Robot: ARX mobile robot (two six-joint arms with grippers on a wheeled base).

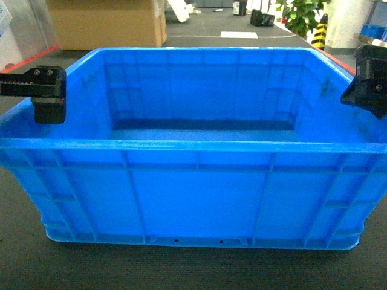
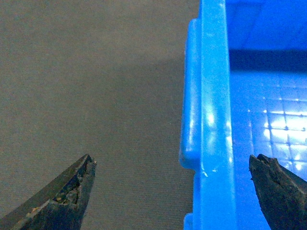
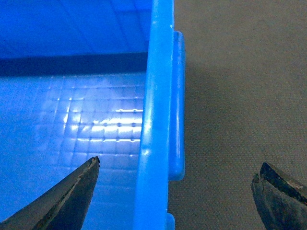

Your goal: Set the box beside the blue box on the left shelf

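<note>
The box (image 1: 193,193), a large bright-blue ribbed crate, stands on the dark floor right in front of me and fills the head view. My left gripper (image 1: 48,103) hangs over the box's left rim (image 2: 213,96); it (image 2: 172,175) is open, one finger outside the wall and one inside, neither touching. My right gripper (image 1: 370,90) is over the right rim (image 3: 156,105); it (image 3: 175,175) is open too, straddling the wall without contact. The left shelf and the other blue box are out of view.
A big cardboard box (image 1: 106,24) stands behind the crate at the back left. A potted plant (image 1: 299,15) and a yellow-black post (image 1: 319,31) are at the back right. Dark carpet (image 2: 96,96) lies on both sides of the crate.
</note>
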